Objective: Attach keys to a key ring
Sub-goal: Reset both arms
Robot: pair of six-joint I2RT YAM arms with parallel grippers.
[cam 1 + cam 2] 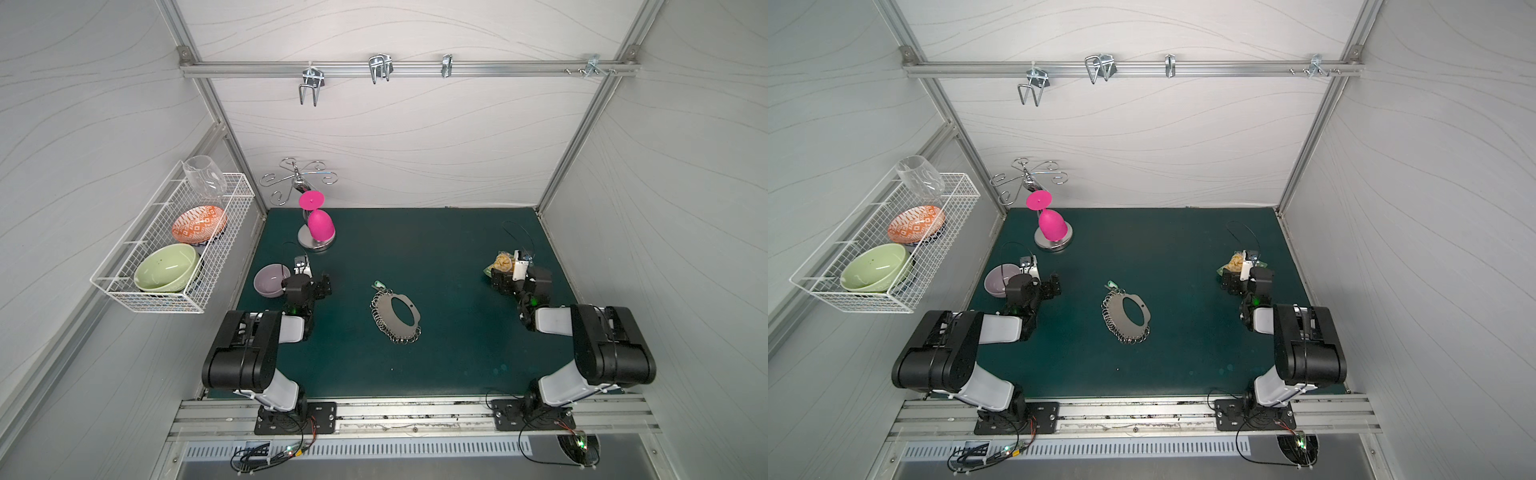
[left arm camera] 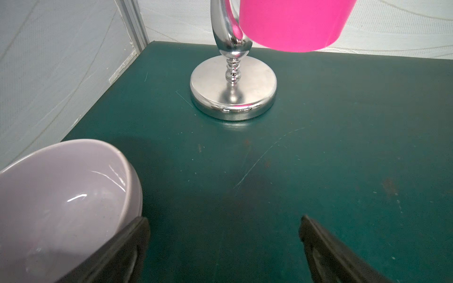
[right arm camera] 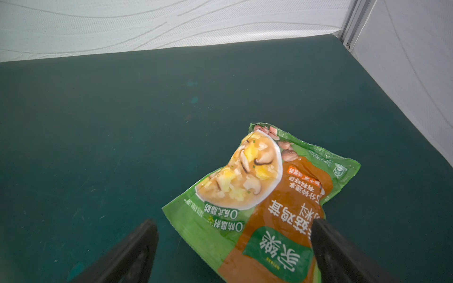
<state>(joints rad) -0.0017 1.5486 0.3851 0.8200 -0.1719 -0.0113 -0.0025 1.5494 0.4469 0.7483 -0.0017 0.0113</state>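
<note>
On the green mat both grippers stand with jaws spread wide and empty. The left gripper is over bare mat. The right gripper is low over a snack packet that lies partly between its fingers. The key ring lies flat between the two pairs of fingers, well apart from both. The keys touch its far end; whether threaded, I cannot tell.

Lying flat, the plate will likely slide under a pinch rather than lift. A left swing could knock the lilac bowl just beside one fingertip. The right fingers may drag the packet along. A nudge could skid the small tag away.

The wire basket, well outside the left fingers, holds a green bowl, an orange patterned bowl and a clear glass. The lilac bowl is empty.
</note>
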